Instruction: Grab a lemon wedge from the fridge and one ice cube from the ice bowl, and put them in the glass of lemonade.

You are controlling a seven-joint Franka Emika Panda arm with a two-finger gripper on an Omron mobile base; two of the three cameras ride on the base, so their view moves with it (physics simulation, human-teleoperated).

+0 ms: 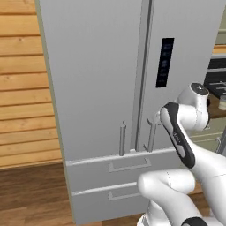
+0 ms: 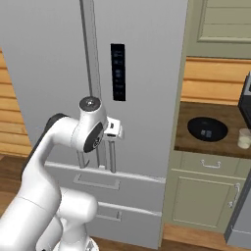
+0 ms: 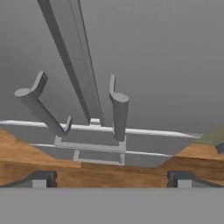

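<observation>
- White arm (image 1: 178, 132) nearest in the left base view, rising from lower right, wrist turned toward the fridge (image 1: 101, 88). Both doors shut, two bar handles either side of the centre seam: left handle (image 1: 122, 139), right handle (image 1: 152, 134). Hand just beside the right handle, fingers hidden behind the wrist, so opening not readable from this side.
- Black panel (image 1: 164, 62) high on the right door, two drawers below. Lemon wedge presumably behind the closed doors, unseen.
- Same arm near in the right base view, gripper (image 2: 115, 131) at the top of the right handle (image 2: 112, 156), apparently not yet around it. Far right on the brown counter (image 2: 188, 142): ice bowl (image 2: 207, 129), and just beside it, apart, the glass of lemonade (image 2: 244, 138).
- Dark fingertips (image 3: 45, 178) low in the hand view, spread wide, nothing between them. Right handle (image 3: 118, 114) ahead and centred between the tips; left handle (image 3: 39, 111) off to the left; door seam between.
- Judgement on doing the step well: keep the right bar centred, advance until the bar sits between the pads, close firmly, then pull along the door's arc away from the seam.
- Risks: clipping the left handle, or a shallow grip slipping off on the pull.
</observation>
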